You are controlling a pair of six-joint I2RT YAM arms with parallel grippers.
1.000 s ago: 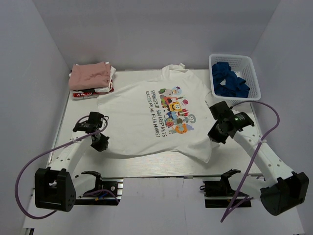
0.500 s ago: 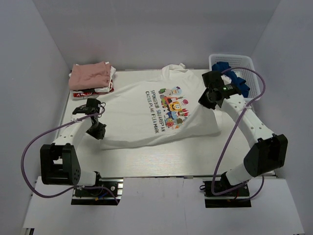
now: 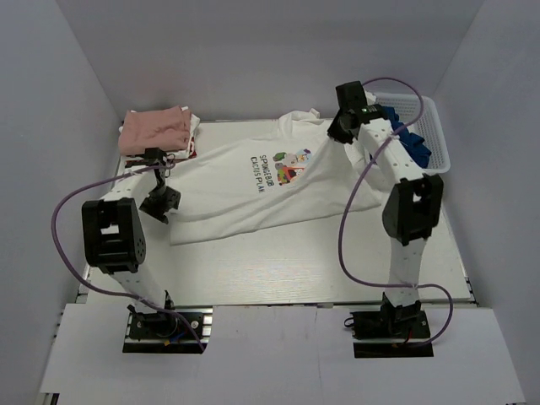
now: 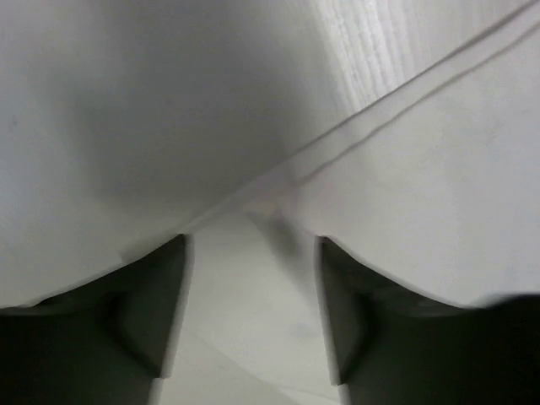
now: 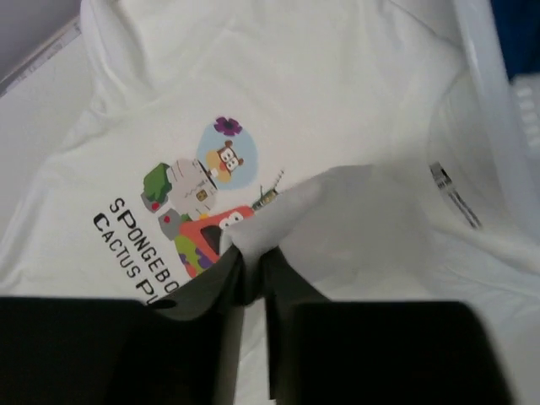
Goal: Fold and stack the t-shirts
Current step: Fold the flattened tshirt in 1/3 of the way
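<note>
Pink tee (image 3: pixel 154 129): folded, on top of the printed tee (image 3: pixel 145 160), far left corner of the table (image 3: pixel 295 270). I count two of three as done.

Left gripper (image 3: pixel 160 204): at the left edge of the white tee (image 3: pixel 245 190). In my wrist view the fingers (image 4: pixel 148 312) stand apart with white cloth and a hem seam across the gap. I cannot tell whether they pinch it.

White tee: mid-table, collar at the right end, first fold under way. Its near half is doubled over and hides part of the graphic.

Right gripper (image 3: pixel 340 128): just starting to open on a pinch of white hem, held above the chest print near the collar.

Left to do, as I judge it: lay this fold down, fold further to stack size, set it on the pink tee.

Basket (image 3: pixel 434 126), far right: blue cloth (image 3: pixel 413 139) inside, untouched.

Writing: right wrist view reads "SPONGEBO" over "CACTUS P"; the rest is hidden by my fingers. Neck label too small to read.
</note>
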